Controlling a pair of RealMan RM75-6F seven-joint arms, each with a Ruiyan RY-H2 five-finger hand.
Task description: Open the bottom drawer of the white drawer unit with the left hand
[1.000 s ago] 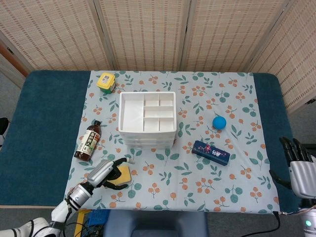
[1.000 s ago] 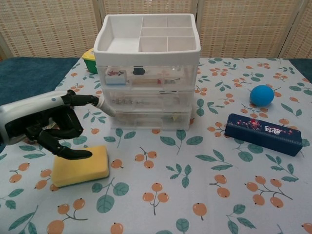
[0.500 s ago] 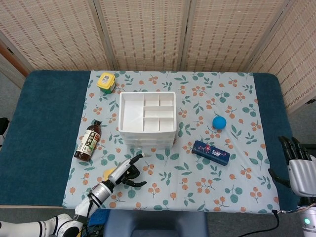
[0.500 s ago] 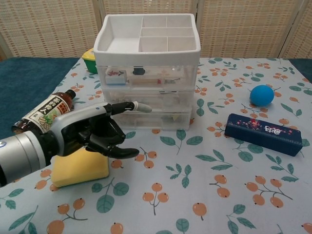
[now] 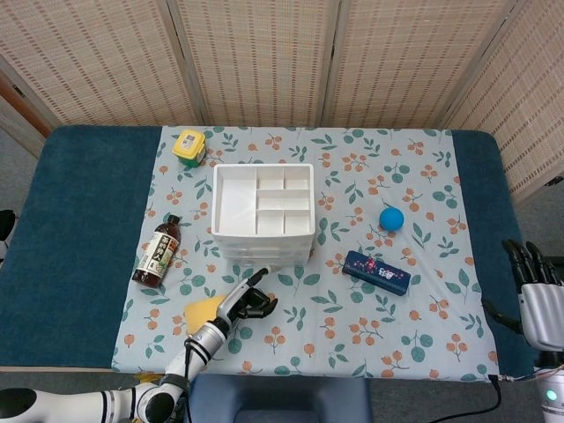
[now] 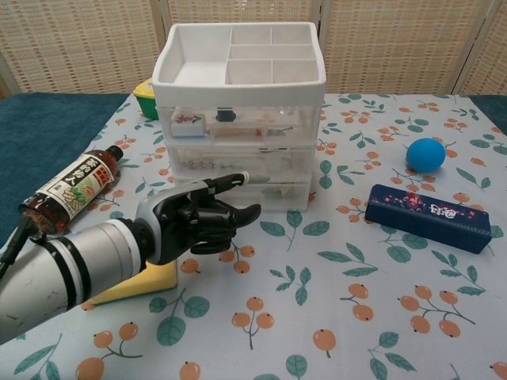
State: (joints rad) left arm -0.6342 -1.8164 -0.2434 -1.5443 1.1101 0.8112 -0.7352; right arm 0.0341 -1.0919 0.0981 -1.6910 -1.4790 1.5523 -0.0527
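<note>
The white drawer unit (image 5: 263, 211) (image 6: 238, 119) stands mid-table with three clear drawers under a divided top tray. Its bottom drawer (image 6: 273, 192) sits flush with the two above it. My left hand (image 5: 247, 300) (image 6: 198, 224) hovers just in front of the unit's lower left. One white-tipped finger stretches out to the drawer fronts, at about the seam above the bottom drawer; the thumb points right and the other fingers are curled loosely. It holds nothing. My right hand (image 5: 532, 295) hangs off the table's right edge with its fingers straight and apart.
A yellow sponge (image 5: 201, 313) (image 6: 146, 277) lies under my left forearm. A brown bottle (image 5: 157, 251) (image 6: 70, 187) lies to the left. A blue ball (image 5: 391, 218) (image 6: 425, 154) and a navy case (image 5: 376, 272) (image 6: 428, 218) lie right of the unit, and a yellow-green tub (image 5: 189, 145) sits behind it.
My left hand has moved right and forward, from above the sponge to the front of the drawer unit, with one finger now at the drawers. The right hand has barely moved.
</note>
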